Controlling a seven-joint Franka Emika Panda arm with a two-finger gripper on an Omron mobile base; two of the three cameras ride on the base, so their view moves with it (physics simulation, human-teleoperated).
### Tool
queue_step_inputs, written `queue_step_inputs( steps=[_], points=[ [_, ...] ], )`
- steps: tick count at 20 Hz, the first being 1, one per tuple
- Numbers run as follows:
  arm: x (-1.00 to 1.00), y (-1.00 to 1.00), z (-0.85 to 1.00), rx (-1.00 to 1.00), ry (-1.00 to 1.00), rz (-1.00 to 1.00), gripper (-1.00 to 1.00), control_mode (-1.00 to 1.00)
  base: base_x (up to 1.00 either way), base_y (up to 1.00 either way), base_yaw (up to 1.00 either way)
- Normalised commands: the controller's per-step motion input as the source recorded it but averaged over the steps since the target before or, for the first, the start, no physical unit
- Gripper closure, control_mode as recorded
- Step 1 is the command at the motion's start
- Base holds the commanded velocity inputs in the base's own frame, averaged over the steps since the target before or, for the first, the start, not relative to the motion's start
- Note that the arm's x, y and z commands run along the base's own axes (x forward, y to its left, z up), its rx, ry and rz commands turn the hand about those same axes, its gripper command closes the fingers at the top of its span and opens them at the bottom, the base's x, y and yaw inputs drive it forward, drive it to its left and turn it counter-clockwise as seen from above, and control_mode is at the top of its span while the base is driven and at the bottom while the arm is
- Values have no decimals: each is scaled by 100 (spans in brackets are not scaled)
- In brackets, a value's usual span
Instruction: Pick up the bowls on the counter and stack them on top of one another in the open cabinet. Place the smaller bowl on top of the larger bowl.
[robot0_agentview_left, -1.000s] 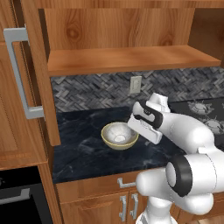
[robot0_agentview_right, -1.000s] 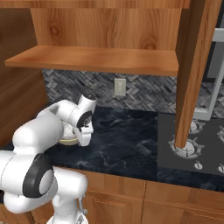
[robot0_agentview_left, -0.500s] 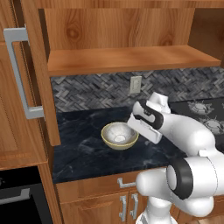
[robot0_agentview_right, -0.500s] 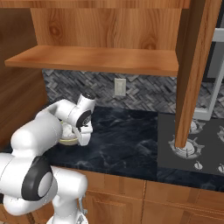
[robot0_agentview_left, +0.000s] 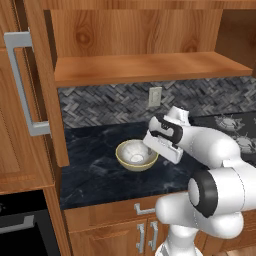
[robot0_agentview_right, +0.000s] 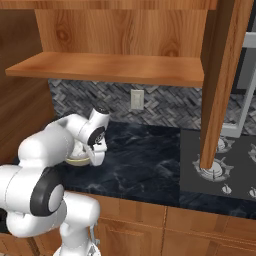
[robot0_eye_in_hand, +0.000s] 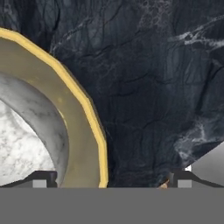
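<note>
bowls nested on the desk, gripper wide at the rim

black marble desk runs under a grey herringbone tile wall with a pale outlet; above it the open cabinet shows a bare wooden shelf, its door swung out at the left with a long grey bar handle; the larger bowl, yellowish-tan, sits on the desk with the smaller bowl, whitish-grey, resting inside it; the gripper hangs low at the bowls' right edge, jaws spread wide and holding nothing; in the hand view the tan rim passes between the finger tips, one tip over the bowls and the other over the dark desk; a stovetop lies off to the right.
</note>
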Motion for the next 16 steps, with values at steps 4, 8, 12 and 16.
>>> queue_step_inputs(
  steps=[4, 8, 12, 16],
  points=[
    [14, 6, -6, 0, 0, 5, -100, -100, 0, 0, 0],
    [16, 4, -14, 0, 2, 5, -100, -100, 0, 0, 0],
    [19, 3, -20, 0, 5, 4, -100, -100, 0, 0, 0],
    [21, 5, -23, 0, 6, 4, -100, -100, 0, 0, 0]
  ],
)
